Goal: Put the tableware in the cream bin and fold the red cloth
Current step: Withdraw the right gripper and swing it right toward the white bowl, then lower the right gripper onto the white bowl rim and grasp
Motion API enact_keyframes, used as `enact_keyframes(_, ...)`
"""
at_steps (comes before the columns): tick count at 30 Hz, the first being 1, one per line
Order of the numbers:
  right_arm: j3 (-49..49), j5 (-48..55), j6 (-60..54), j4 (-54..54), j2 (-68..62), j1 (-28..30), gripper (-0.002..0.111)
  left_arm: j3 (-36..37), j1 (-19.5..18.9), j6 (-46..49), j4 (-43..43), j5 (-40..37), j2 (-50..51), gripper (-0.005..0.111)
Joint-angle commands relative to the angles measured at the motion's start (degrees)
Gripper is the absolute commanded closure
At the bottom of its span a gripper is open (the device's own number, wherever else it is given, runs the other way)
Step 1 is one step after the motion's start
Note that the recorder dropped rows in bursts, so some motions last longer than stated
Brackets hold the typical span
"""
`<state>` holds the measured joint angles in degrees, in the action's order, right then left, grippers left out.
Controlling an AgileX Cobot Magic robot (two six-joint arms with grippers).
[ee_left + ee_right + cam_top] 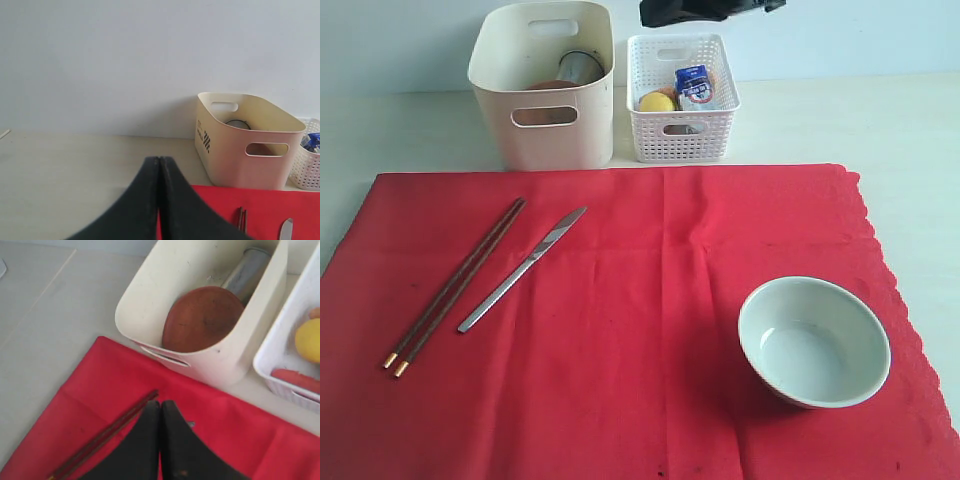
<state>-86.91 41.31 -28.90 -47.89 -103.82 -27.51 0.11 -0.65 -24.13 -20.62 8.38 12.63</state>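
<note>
Pale worktop (900,120) meets a plain light wall; the bright red scalloped-edge cloth (650,330) lies spread flat on it. Both pairs of fingers are clenched on nothing: the left fingers (142,205) hang near the cloth's edge; the right fingers (145,450) hover above the cloth.

Beyond the right fingers stands the tall cream plastic bin (555,148), already holding the round brown plate (202,317) and the steel cup (250,272). Just beside those fingers lie the dark brown gold-tipped chopsticks (455,290), with the silver table knife (520,270) a little further off. The pale green-white bowl (813,340) sits well apart.

The chopsticks look like the next pick. The fingers should release wide, come down across both sticks near their middle, pinch them together, then lift clear of the bin's rim. Folding must wait until the cloth is bare.

A black chequered mark on the bin's end wall and white print on the blue carton (693,82) in the white lattice basket (680,145) are too small to read.
</note>
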Motion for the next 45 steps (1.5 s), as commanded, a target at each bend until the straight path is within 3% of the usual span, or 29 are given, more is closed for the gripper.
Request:
enact_keyframes(1, 9.7, -2.9, -4.3, 0.1, 7.8, -0.1, 0.108, -0.1, -0.1, 0.0, 0.1, -0.1, -0.2, 0.105)
enact_keyframes(18, 31.9, -4.9, -3.0, 7.0, 18.2, 2.2, 0.108, -0.1, -0.1, 0.0, 0.1, -0.1, -0.2, 0.105)
enact_keyframes(22, 36.2, -5.3, 1.8, 13.6, 21.2, 2.2, 0.108, -0.1, -0.1, -0.1, 0.1, -0.1, -0.2, 0.105)
enact_keyframes(29, 41.6, -2.6, 19.5, 31.1, 28.8, 2.2, 0.108, -0.1, -0.1, 0.0, 0.1, -0.1, -0.2, 0.105)
enact_keyframes(35, 44.7, 2.7, 23.4, 35.2, 32.0, 2.2, 0.108, -0.1, -0.1, -0.1, 0.1, -0.1, -0.2, 0.105)
enact_keyframes(38, 46.2, 1.4, 28.0, 39.2, 32.0, 2.2, 0.101, -0.1, -0.1, -0.1, 0.1, -0.1, -0.2, 0.105)
enact_keyframes(45, 48.7, -3.1, 38.3, 48.3, 31.1, 2.2, 0.066, -0.1, -0.1, 0.0, 0.1, -0.1, -0.2, 0.105)
